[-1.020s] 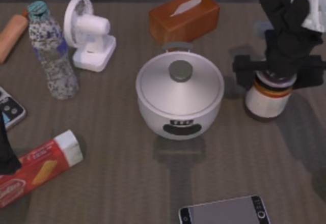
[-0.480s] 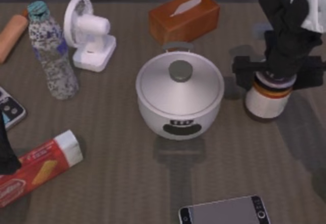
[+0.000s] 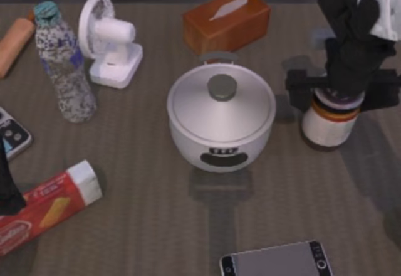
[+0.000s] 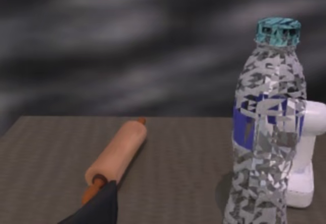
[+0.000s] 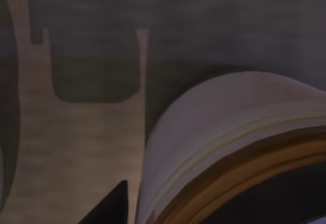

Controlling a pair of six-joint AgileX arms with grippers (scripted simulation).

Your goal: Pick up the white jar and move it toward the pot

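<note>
Right end effector [image 3: 341, 94] stays atop white jar [image 3: 328, 123].

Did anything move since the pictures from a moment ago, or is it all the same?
Almost nothing moved. The right pincer is still down over the lid of the white jar, and the jar has crept only a hair, if at all, still to the right of the pot. Whether the pincer is clamped cannot be seen. The pot, water bottle, fan and the parked left pincer stayed put.
</note>
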